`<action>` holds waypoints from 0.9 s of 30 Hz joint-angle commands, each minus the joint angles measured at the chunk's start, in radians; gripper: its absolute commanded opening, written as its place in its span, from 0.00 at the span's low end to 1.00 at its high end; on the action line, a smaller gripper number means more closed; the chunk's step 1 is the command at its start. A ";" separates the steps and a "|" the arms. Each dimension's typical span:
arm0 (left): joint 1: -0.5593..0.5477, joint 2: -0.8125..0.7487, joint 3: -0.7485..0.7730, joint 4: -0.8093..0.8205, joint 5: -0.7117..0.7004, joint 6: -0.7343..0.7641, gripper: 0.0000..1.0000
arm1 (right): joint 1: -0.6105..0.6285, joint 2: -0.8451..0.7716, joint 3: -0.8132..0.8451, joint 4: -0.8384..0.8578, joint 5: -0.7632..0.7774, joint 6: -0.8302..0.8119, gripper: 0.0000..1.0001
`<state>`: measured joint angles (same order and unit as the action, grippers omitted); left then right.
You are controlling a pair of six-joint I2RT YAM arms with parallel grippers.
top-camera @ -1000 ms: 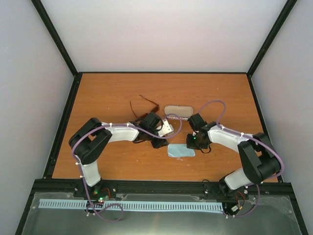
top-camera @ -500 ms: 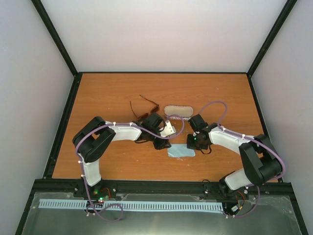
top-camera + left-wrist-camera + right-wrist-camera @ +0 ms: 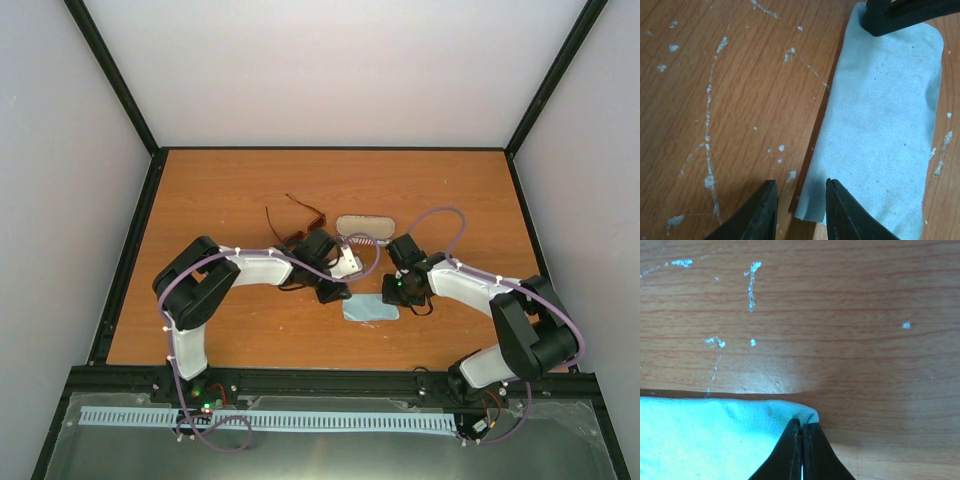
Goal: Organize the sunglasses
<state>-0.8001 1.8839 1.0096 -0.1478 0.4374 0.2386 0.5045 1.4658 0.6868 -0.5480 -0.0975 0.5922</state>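
The sunglasses point(image 3: 305, 206), thin and dark reddish-brown, lie on the table behind my left wrist, which partly hides them. The light blue cloth point(image 3: 371, 309) lies flat between my two grippers. My left gripper point(image 3: 337, 292) is open at the cloth's left edge. In the left wrist view the gripper point(image 3: 799, 202) straddles a corner of the cloth point(image 3: 885, 125) without closing on it. My right gripper point(image 3: 394, 293) is shut on the cloth's right corner. The right wrist view shows this gripper point(image 3: 802, 429) pinching the cloth's point(image 3: 705, 440) edge.
An oval patterned case point(image 3: 362, 228) lies just behind the two wrists, right of the sunglasses. The wooden table point(image 3: 220, 180) has black rails along its left, right and back sides, with white walls beyond. My right gripper's dark fingers point(image 3: 905, 15) show in the left wrist view.
My left arm has slid right, bringing its open gripper to the cloth's left edge. My right gripper has stayed shut on the cloth's corner.
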 commanded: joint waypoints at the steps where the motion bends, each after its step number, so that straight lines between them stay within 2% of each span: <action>1: -0.011 -0.021 -0.029 -0.060 -0.016 0.025 0.30 | 0.012 0.062 -0.063 -0.062 -0.025 0.012 0.03; 10: -0.015 -0.030 -0.044 -0.070 -0.017 0.043 0.29 | 0.014 0.053 -0.066 -0.066 -0.025 0.015 0.03; 23: -0.050 -0.006 -0.034 -0.084 -0.018 0.060 0.01 | 0.013 0.049 -0.064 -0.064 -0.028 0.015 0.03; 27: -0.050 -0.014 -0.035 -0.080 -0.039 0.060 0.01 | 0.014 0.045 -0.066 -0.063 -0.030 0.014 0.03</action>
<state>-0.8391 1.8614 0.9840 -0.1753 0.4305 0.2821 0.5045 1.4586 0.6868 -0.5484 -0.0978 0.5926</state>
